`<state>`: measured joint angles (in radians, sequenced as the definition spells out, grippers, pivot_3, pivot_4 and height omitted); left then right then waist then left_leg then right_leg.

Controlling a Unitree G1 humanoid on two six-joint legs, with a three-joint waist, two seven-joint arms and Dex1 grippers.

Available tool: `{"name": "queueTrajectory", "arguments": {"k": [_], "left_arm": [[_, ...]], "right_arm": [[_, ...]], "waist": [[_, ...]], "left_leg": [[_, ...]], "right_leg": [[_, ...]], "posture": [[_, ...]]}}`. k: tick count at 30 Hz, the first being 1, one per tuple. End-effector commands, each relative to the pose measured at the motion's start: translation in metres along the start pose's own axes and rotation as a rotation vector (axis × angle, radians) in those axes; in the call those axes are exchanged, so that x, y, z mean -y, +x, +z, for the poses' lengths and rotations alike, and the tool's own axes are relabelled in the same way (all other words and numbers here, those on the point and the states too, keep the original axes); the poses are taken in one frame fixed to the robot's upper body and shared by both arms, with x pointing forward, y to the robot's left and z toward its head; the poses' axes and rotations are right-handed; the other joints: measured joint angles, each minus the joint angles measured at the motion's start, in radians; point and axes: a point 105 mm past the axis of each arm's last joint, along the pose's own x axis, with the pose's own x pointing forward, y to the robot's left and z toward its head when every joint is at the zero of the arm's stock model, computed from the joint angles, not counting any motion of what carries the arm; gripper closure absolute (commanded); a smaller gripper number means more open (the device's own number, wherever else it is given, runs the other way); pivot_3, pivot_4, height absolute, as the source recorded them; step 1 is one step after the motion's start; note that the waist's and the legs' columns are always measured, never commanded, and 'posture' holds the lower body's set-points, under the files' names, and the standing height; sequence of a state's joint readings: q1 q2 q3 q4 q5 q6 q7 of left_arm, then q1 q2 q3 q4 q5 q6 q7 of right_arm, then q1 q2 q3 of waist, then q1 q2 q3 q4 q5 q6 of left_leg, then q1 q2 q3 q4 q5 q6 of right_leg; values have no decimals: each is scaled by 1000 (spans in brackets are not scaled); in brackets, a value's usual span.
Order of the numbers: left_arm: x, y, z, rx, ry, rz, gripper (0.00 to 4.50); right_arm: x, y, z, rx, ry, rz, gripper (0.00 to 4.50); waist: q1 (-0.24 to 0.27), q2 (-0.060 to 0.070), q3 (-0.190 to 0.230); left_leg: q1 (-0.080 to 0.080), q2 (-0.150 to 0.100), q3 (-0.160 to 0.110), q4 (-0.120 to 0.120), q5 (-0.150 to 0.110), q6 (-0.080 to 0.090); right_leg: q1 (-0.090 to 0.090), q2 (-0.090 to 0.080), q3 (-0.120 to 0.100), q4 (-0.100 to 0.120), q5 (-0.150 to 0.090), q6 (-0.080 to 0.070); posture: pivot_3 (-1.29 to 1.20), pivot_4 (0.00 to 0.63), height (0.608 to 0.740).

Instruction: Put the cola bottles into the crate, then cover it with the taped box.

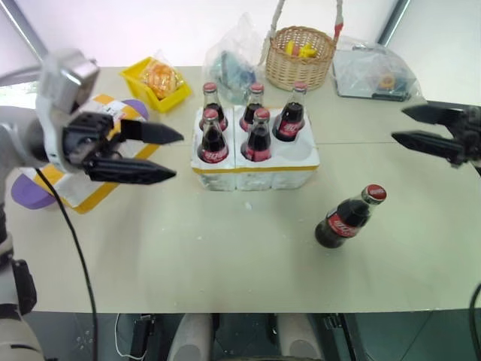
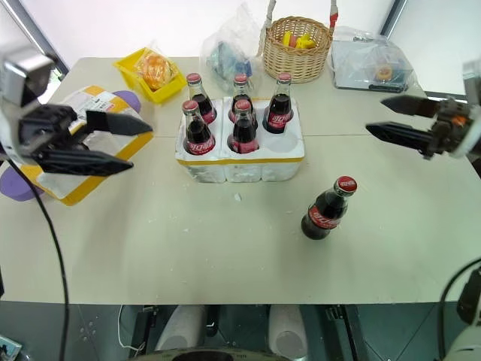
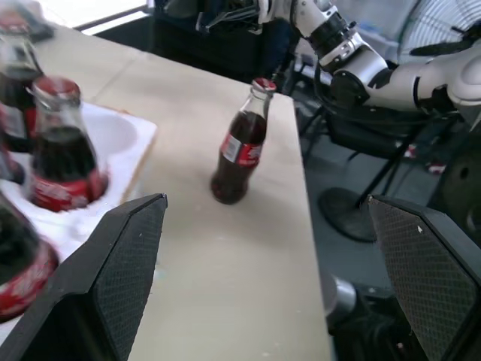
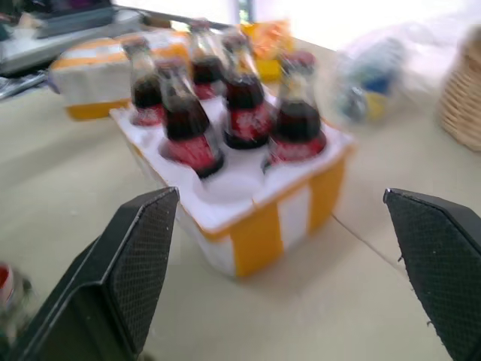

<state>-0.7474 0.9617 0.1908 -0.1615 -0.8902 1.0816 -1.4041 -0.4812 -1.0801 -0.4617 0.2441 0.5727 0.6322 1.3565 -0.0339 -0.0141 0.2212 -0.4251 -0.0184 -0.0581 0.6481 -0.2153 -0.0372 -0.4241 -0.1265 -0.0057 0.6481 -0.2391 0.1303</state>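
Nearest, one small glass cola bottle (image 1: pixel 348 218) with red cap stands alone on the table: heavy, slick, breakable, probably best gripped around its body. Both claws, left gripper (image 1: pixel 169 154) and right gripper (image 1: pixel 398 125), hang spread and empty. Farther off, five bottles (image 1: pixel 259 134) stand in the white foam crate (image 1: pixel 255 177).

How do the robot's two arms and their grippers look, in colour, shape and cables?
Each gripper has two long black tapered fingers; the left gripper sits on a black block under a light grey, rounded wrist housing, and a thin black cable hangs from it. The right gripper is likewise black. The finger pads carry a fine cross-hatched texture. The right arm is silver-grey with black joints.
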Motion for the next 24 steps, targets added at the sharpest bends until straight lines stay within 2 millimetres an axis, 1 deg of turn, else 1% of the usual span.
{"name": "queueTrajectory", "arguments": {"k": [1,4,6,9,12,16,20,24], "left_arm": [[0,9,-2,4,31,-18,57],[-4,15,-6,18,24,-27,57],[-7,18,-9,20,23,-34,57],[-10,21,-11,13,22,-47,57],[-10,25,-17,-24,42,-70,57],[-12,30,-21,-48,60,-85,57],[-15,33,-16,-42,70,-82,57],[-16,32,-14,-42,71,-78,57]], "right_arm": [[-12,-25,1,-14,-70,-55,0],[-27,-40,-24,-66,-24,-94,0],[-46,-44,-38,-95,-10,-75,0],[-75,-39,-47,-106,-10,-27,0],[-93,-29,-49,-70,13,2,0],[-104,-15,-58,-33,59,13,0],[-109,-1,-67,-7,94,10,0],[-114,9,-68,15,118,24,0]], "waist": [[2,0,0],[5,0,0],[5,0,-1],[3,0,-1],[-2,0,-1],[6,-1,-2],[21,-1,-2],[23,-1,-2]], "left_leg": [[0,0,0,0,0,0],[0,0,0,0,0,0],[0,0,0,0,0,0],[2,1,0,0,0,0],[4,1,0,0,0,0],[5,1,0,0,0,0],[5,1,0,0,0,0],[4,1,0,0,0,0]], "right_leg": [[0,0,0,0,0,0],[0,0,0,0,0,0],[0,0,0,0,0,0],[1,1,1,0,0,0],[4,1,1,0,0,0],[5,1,1,-1,-2,-3],[5,1,1,-2,-2,-4],[6,1,1,-3,-2,-4]], "posture": [[0,150,737],[0,150,737],[0,150,737],[0,150,737],[0,150,737],[0,150,737],[0,150,737],[0,150,737]]}}
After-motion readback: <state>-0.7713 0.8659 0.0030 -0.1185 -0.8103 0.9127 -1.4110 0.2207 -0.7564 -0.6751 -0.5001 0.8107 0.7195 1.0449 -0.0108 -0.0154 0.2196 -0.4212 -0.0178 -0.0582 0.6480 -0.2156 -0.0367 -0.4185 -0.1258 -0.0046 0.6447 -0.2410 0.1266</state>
